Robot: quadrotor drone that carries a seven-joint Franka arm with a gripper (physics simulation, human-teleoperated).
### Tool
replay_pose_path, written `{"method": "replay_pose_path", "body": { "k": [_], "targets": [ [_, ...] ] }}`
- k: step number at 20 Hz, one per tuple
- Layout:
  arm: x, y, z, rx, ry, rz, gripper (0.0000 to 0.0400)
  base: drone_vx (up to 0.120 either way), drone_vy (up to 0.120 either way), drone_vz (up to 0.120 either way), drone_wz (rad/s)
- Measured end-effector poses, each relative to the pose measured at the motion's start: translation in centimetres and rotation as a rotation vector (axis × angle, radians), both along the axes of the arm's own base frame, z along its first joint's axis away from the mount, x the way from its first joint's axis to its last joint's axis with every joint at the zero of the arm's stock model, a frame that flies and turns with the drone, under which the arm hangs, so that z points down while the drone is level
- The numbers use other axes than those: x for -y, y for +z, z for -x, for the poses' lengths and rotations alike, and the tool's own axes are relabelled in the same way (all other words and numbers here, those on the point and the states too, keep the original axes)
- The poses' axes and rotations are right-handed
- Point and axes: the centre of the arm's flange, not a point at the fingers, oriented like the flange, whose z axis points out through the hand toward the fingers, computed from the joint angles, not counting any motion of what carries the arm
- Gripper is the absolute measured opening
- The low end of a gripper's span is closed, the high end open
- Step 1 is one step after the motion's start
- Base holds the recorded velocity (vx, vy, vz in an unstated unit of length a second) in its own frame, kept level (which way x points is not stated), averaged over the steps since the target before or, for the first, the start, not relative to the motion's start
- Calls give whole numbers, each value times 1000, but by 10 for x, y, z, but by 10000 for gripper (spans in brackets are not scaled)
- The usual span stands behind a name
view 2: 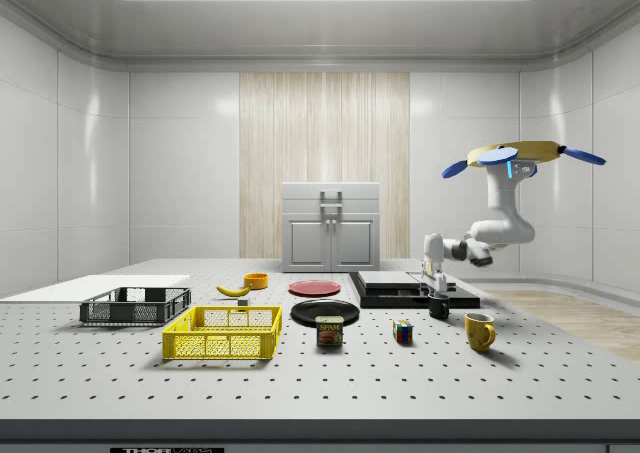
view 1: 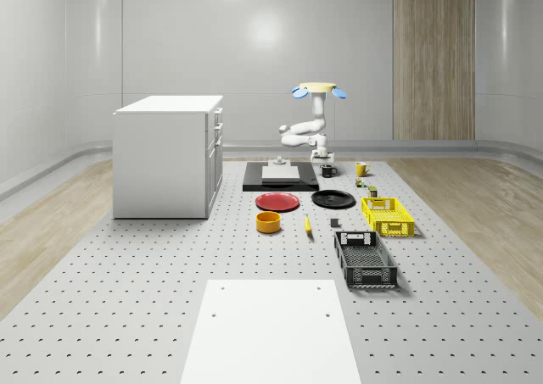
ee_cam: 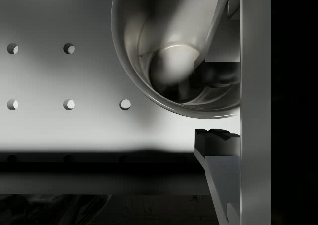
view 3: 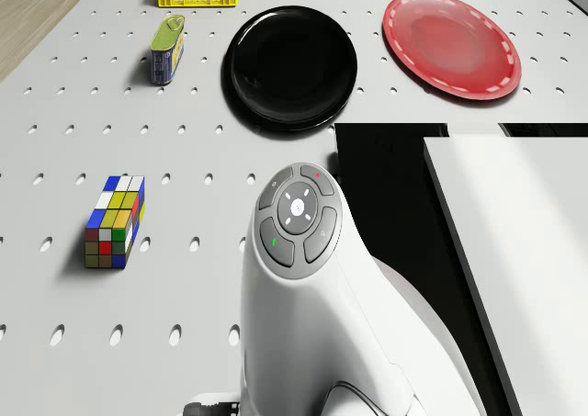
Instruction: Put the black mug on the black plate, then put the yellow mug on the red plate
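Above the table's far end: the yellow-bodied, blue-rotored drone point(view 1: 318, 88) hovered clear of the surface, just beyond the flat black slab point(view 1: 254, 180), its white arm folded downward.
Claw: the two-finger gripper point(view 2: 436, 291) pointed straight down at the glossy black mug point(view 2: 439, 308).
Fingers: in the wrist view one finger point(ee_cam: 216, 31) reached inside the mug and the other point(ee_cam: 218, 148) stood outside, the wall between them. A gap showed between the outer finger and the rim, so the claw was parted and gripped nothing.
Black mug: upright on the perforated grey table point(view 1: 127, 299), just beside the slab's corner, well apart from the round black plate point(view 1: 333, 199).
Yellow mug: the glossy yellow mug point(view 1: 361, 169) stood upright on the table near the black mug, towards the whole-scene view's right.
Plates: the black plate and the round red plate point(view 1: 277, 202) lay flat, side by side, nearer the table's middle.
Between mugs and plates: a coloured puzzle cube point(view 3: 115, 221) sat on the table.
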Motion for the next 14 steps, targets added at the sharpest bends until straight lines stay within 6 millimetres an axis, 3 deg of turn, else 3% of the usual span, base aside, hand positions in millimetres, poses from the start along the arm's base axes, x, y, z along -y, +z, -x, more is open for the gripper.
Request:
{"method": "replay_pose_path", "body": {
  "k": [6,14],
  "targets": [
    [0,-10,0,0,0,0,112,0,0,7,0],
    [0,-31,0,0,0,0,110,0,0,120,0]
  ]
}}
